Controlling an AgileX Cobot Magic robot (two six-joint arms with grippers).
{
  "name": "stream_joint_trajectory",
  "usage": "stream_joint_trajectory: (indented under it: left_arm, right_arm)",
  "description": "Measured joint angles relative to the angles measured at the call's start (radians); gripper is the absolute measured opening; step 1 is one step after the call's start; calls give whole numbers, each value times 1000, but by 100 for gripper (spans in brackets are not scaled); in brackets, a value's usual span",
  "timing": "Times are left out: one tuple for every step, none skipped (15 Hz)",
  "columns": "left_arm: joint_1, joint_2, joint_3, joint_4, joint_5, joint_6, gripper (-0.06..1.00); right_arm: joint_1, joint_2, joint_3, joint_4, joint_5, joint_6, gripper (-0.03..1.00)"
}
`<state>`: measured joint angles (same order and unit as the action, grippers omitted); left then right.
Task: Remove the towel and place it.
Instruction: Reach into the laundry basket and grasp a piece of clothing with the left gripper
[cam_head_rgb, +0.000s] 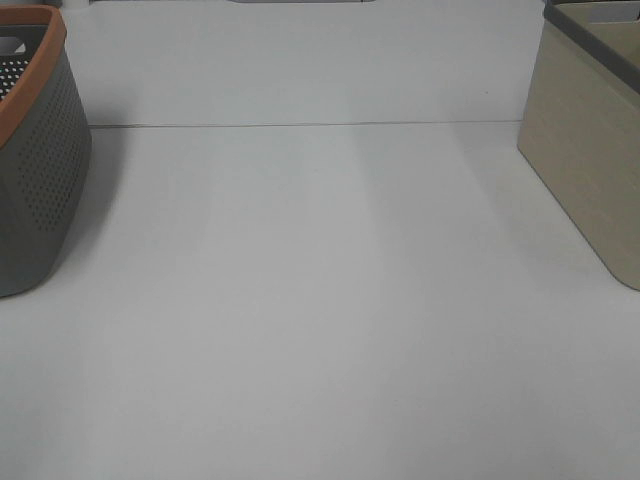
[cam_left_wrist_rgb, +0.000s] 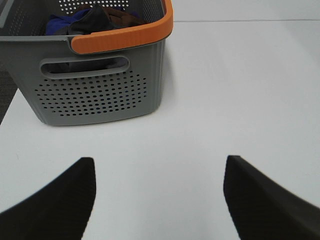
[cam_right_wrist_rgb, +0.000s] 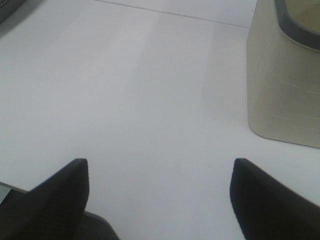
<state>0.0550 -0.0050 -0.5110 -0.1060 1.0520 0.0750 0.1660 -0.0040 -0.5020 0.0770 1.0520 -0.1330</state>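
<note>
A grey perforated basket with an orange rim (cam_left_wrist_rgb: 100, 90) stands at the left edge of the white table; it also shows in the exterior high view (cam_head_rgb: 35, 170). Inside it lie bunched cloths in dark blue, grey and brown (cam_left_wrist_rgb: 92, 20); which one is the towel I cannot tell. My left gripper (cam_left_wrist_rgb: 159, 200) is open and empty, above the table in front of the basket. My right gripper (cam_right_wrist_rgb: 159, 200) is open and empty, above the table to the left of a beige bin (cam_right_wrist_rgb: 285, 85). Neither gripper shows in the exterior high view.
The beige bin with a dark grey rim (cam_head_rgb: 590, 150) stands at the table's right edge. A thin seam (cam_head_rgb: 300, 125) runs across the white table (cam_head_rgb: 320, 300) between the two containers.
</note>
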Motion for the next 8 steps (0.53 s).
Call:
stream_joint_trajectory:
  left_arm:
    - [0,0,0,0,0,0,67]
    - [0,0,0,0,0,0,67]
    - [0,0,0,0,0,0,67]
    - [0,0,0,0,0,0,67]
    - [0,0,0,0,0,0,67]
    - [0,0,0,0,0,0,67]
    - [0,0,0,0,0,0,67]
    - [0,0,0,0,0,0,67]
  right_arm:
    - [0,0,0,0,0,0,76]
    - [0,0,0,0,0,0,76]
    - [0,0,0,0,0,0,76]
    - [0,0,0,0,0,0,76]
    - [0,0,0,0,0,0,76]
    - [0,0,0,0,0,0,76]
    - [0,0,0,0,0,0,76]
    - [0,0,0,0,0,0,76]
